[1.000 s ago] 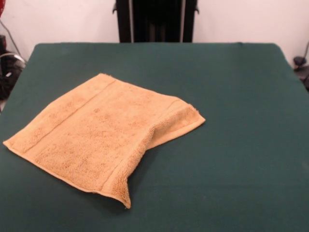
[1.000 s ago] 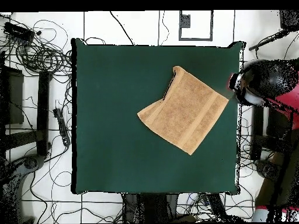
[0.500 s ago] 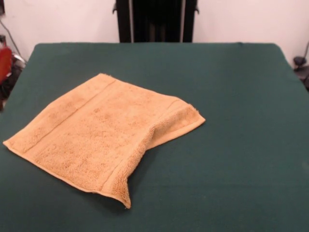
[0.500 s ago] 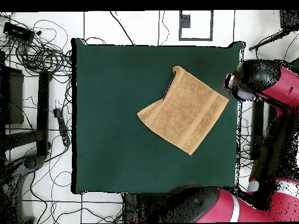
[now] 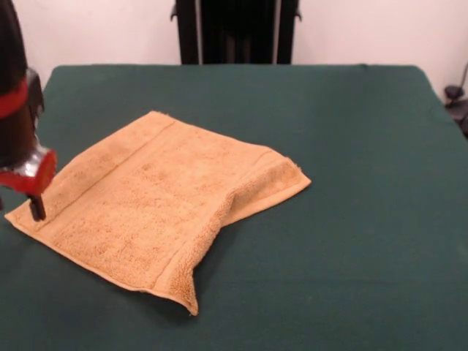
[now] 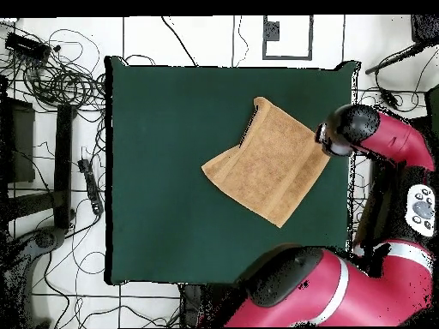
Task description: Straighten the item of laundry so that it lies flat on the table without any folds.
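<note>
Beside the tool (image 5: 35, 208), the folded towel's (image 5: 168, 212) corner.

A robotics lab. A large table (image 6: 171, 214) covered in dark green cloth stands on a white floor marked with dark grid lines. Loose black cables (image 6: 60, 77) lie tangled on the floor beside one long edge of the table. A red and black robot arm (image 6: 386, 154) reaches over the opposite edge. A black pedestal (image 5: 235, 31) stands against a plain white wall.
</note>
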